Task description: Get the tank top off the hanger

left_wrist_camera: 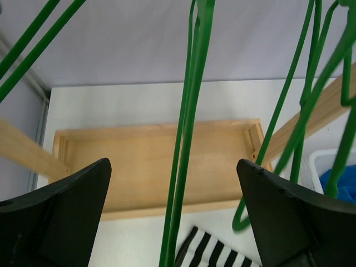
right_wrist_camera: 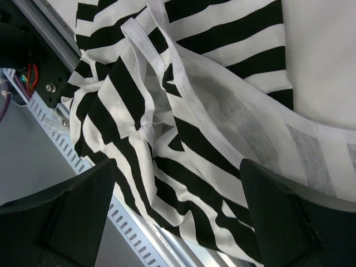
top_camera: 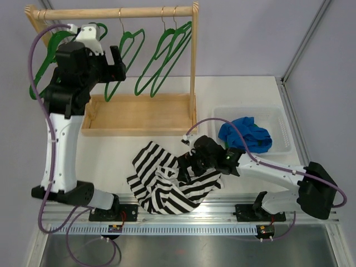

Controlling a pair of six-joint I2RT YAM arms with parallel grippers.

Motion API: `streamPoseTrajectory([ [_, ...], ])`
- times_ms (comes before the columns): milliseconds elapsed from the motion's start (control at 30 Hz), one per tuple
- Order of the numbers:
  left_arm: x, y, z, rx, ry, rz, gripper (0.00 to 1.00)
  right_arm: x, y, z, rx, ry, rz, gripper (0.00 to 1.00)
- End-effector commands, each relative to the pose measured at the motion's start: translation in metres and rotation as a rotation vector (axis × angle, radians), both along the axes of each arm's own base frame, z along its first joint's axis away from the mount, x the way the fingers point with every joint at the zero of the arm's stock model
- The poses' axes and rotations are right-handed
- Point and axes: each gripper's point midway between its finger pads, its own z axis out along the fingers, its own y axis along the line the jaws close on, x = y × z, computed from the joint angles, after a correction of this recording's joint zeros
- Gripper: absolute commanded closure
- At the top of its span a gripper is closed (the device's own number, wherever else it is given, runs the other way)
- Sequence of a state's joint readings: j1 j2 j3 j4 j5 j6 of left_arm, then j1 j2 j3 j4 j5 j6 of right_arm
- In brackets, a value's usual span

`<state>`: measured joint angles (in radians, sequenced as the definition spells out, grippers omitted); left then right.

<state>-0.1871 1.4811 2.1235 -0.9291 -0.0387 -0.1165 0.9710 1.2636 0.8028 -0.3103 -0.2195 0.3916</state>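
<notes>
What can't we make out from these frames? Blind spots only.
- Top view: the right hand hides its own fingertips, so contact with the tank top is unclear. The right wrist view gives no depth.
- Left wrist view: the hanger hangs inside the open left hand. The top edge cuts off its hook.
- Top view: blue cloth in the bin is crumpled, garment type unknown.
- Tank top: folded over itself, lower layers hidden.

Pale lavender wall behind a white table.
</notes>
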Motion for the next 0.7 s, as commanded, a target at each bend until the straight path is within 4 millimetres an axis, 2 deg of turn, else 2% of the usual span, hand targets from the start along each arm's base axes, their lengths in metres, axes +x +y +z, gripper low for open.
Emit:
streamPoseTrajectory([
  [0,-0.04,0.019,-0.006,-0.046,-0.022,0.092,0.01,0.008,0.039,0.009,0.024,-0.097,0.047,0.0],
  [33,-0.069,0.024,0.005,-0.072,-0.076,0.093,0.01,0.007,0.046,0.007,0.025,-0.111,0.057,0.0],
  [100,-0.087,0.022,-0.007,-0.121,-0.091,0.084,0.01,0.001,0.064,-0.004,-0.013,-0.143,0.082,0.01],
  [133,-0.104,0.025,-0.029,-0.125,-0.077,0.085,0.01,0.0,0.067,-0.01,-0.044,-0.153,0.081,0.0],
  [167,-0.112,0.025,-0.04,-0.153,-0.081,0.092,0.01,0.002,0.076,-0.006,-0.054,-0.174,0.08,0.0],
  [200,-0.119,0.025,-0.052,-0.164,-0.079,0.089,0.01,0.003,0.078,-0.024,-0.121,-0.188,0.067,0.01],
  [233,-0.12,0.025,-0.093,-0.151,-0.011,0.094,0.01,0.001,0.076,-0.032,-0.169,-0.186,0.072,0.0],
  [267,-0.138,0.029,-0.094,-0.171,-0.052,0.1,0.01,0.001,0.077,-0.038,-0.202,-0.193,0.076,0.01],
  [300,-0.142,0.032,-0.101,-0.173,-0.064,0.11,0.01,-0.001,0.081,-0.048,-0.249,-0.215,0.079,0.0],
  [333,-0.144,0.033,-0.131,-0.158,-0.017,0.118,0.01,-0.003,0.08,-0.055,-0.281,-0.217,0.084,0.01],
  [367,-0.153,0.036,-0.131,-0.164,-0.054,0.121,0.01,-0.003,0.082,-0.058,-0.297,-0.222,0.085,0.0],
  [400,-0.155,0.04,-0.141,-0.155,-0.054,0.139,0.01,-0.007,0.078,-0.074,-0.357,-0.22,0.093,0.0],
  [467,-0.159,0.047,-0.162,-0.138,-0.043,0.17,0.01,-0.009,0.077,-0.087,-0.401,-0.222,0.086,0.02],
  [533,-0.161,0.054,-0.172,-0.12,-0.039,0.206,0.01,-0.009,0.069,-0.107,-0.476,-0.229,0.075,0.05],
  [567,-0.161,0.055,-0.18,-0.11,-0.026,0.21,0.01,-0.008,0.067,-0.111,-0.491,-0.232,0.068,0.1],
  [667,-0.162,0.055,-0.185,-0.111,-0.031,0.208,0.01,-0.007,0.064,-0.12,-0.512,-0.247,0.049,0.49],
])
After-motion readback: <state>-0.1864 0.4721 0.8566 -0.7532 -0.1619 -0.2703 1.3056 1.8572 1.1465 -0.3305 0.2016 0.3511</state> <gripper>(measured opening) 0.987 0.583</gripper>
